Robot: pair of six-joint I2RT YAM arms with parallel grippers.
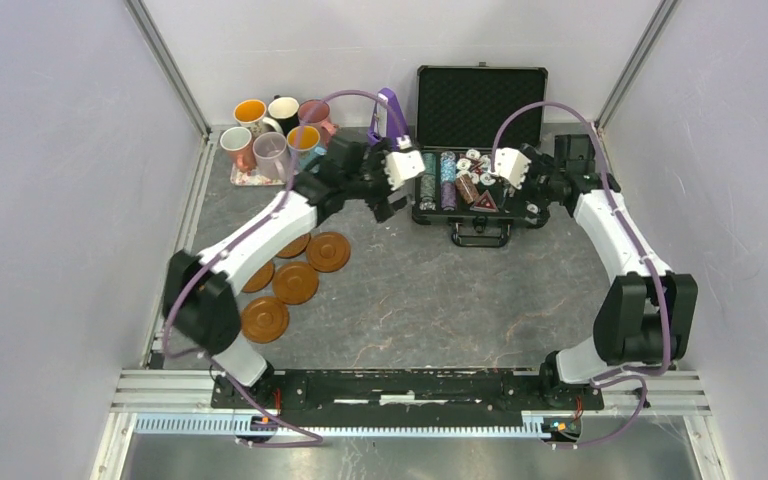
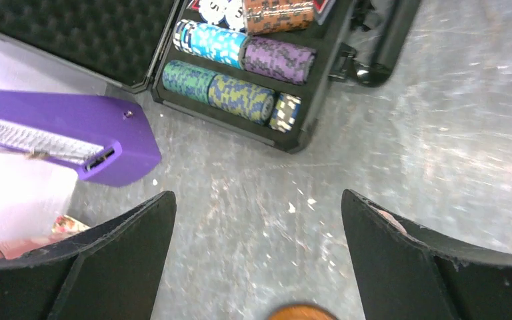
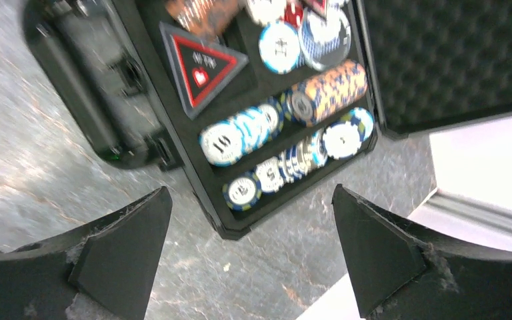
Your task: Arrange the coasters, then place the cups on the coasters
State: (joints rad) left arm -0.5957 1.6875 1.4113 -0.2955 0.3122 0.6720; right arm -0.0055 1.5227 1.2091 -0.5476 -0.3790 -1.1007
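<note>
Left hand [image 1: 390,198] hangs wide open and empty beside the chip case [image 1: 480,100]. I see the coasters [image 1: 296,282] clustered on the bench [image 1: 410,300] back toward its base, cups [image 1: 272,152] far-left. Right hand [image 1: 500,175], equally open and empty, is well apart from both.

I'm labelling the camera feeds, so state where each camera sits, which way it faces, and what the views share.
Top external: above and behind the arm bases, looking down on the table; both arms show, plus the coasters and cups.
Left wrist: on the left arm, facing down at the purple metronome and the chip case; the open left gripper frames it.
Right wrist: on the right arm, facing down at the case's other end; the open right gripper frames it.
Shared: all three views show the chip case.
</note>
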